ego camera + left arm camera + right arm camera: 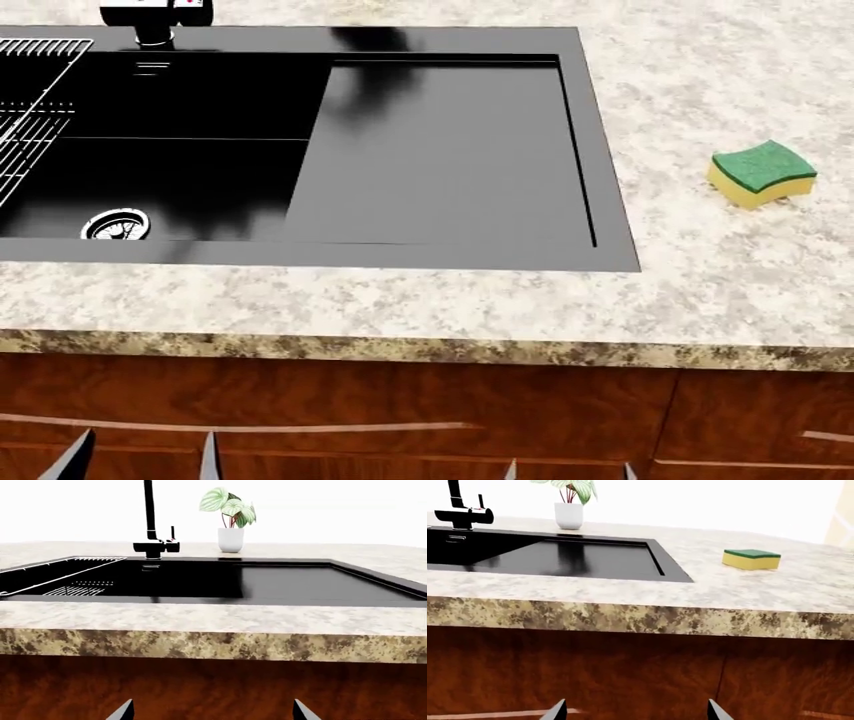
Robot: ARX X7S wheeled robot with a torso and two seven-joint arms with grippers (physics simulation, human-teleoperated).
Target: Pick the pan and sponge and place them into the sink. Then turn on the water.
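Observation:
The green-and-yellow sponge (pixel 762 174) lies on the speckled counter to the right of the black sink (pixel 441 160); it also shows in the right wrist view (pixel 751 559). The sink has a deep basin with a round metal drain (pixel 116 225), a flat ledge, a wire rack (pixel 30 110) and a black faucet (pixel 152 522). No water runs. The pan is out of view. My left gripper (pixel 140 462) and right gripper (pixel 567 470) are both open and empty, low in front of the wooden cabinet, below the counter edge.
A potted plant in a white pot (pixel 230 539) stands behind the sink. The counter's front edge (pixel 427 350) overhangs the brown cabinet doors (pixel 400 410) with thin handles.

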